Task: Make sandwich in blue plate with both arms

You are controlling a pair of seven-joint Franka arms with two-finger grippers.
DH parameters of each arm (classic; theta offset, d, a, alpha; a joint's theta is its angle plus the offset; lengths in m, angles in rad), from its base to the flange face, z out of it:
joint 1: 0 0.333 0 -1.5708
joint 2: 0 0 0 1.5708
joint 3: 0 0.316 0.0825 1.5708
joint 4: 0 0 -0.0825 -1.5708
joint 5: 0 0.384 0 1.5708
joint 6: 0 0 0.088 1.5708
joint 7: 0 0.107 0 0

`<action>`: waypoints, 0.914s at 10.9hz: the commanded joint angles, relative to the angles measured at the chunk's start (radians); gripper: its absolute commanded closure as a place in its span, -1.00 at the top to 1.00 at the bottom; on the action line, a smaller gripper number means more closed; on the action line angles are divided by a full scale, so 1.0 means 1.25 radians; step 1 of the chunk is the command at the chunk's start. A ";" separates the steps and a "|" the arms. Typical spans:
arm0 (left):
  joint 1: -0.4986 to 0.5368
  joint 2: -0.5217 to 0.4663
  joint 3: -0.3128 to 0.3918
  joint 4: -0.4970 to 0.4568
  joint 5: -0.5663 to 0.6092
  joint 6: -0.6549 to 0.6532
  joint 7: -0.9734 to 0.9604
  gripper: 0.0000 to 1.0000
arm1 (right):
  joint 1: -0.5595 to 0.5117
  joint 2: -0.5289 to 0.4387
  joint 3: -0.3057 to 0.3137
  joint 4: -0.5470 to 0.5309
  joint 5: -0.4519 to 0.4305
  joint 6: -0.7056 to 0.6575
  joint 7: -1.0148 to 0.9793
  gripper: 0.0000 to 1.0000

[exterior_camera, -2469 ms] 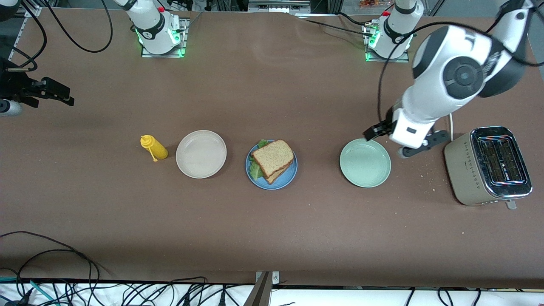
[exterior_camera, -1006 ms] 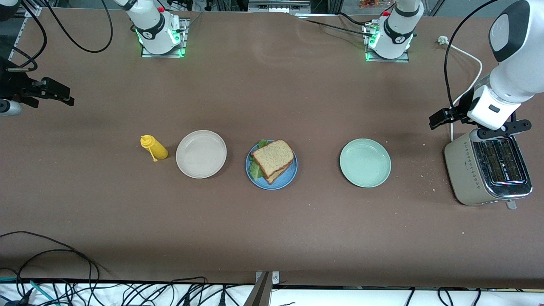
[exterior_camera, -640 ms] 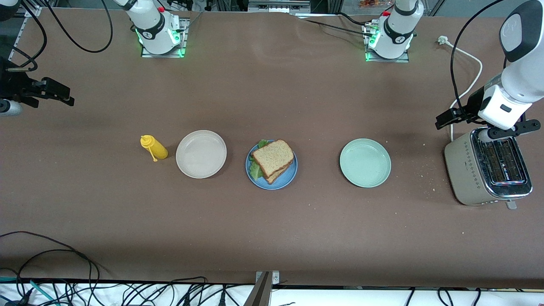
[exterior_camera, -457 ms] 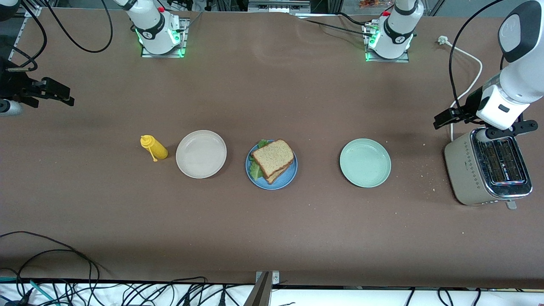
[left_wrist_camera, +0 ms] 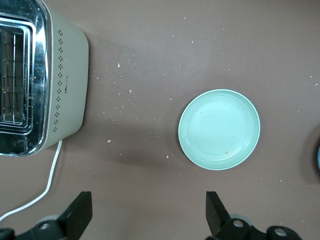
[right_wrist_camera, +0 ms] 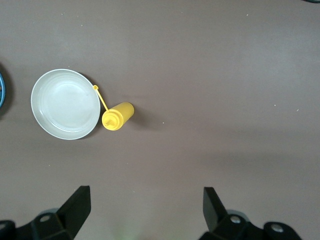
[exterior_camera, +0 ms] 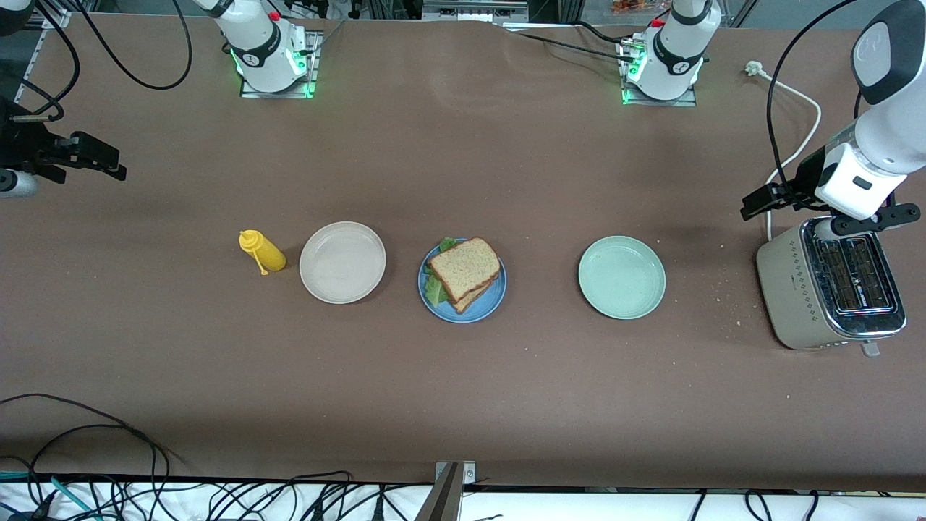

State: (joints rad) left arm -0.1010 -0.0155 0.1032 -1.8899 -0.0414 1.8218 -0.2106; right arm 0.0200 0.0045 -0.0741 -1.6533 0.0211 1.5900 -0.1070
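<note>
Brown toast and lettuce are seen stacked as the sandwich on the blue plate, well apart from both end effectors. The left end effector, fingers spread, is held up beside the toaster, probably clear of it; the right end effector, likewise spread, waits above the table near the yellow bottle. A careless return sweep could topple the top slice.

Row along mid counter, from right arm's end to left arm's end: squeeze bottle, empty plate just beside it, plate with sandwich on it, another empty plate, then toaster well apart at the left arm's end. Crumbs on counter between that plate and toaster. Toaster's cord runs toward the left arm's base.
</note>
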 commanded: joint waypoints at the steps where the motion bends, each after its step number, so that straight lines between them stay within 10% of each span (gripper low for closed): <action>1: -0.012 -0.018 0.013 -0.005 -0.015 0.002 0.053 1.00 | -0.001 0.004 0.003 0.016 -0.006 -0.012 0.002 1.00; 10: -0.011 -0.017 0.018 0.017 -0.001 -0.058 0.131 1.00 | -0.001 0.004 0.003 0.016 -0.006 -0.012 0.000 1.00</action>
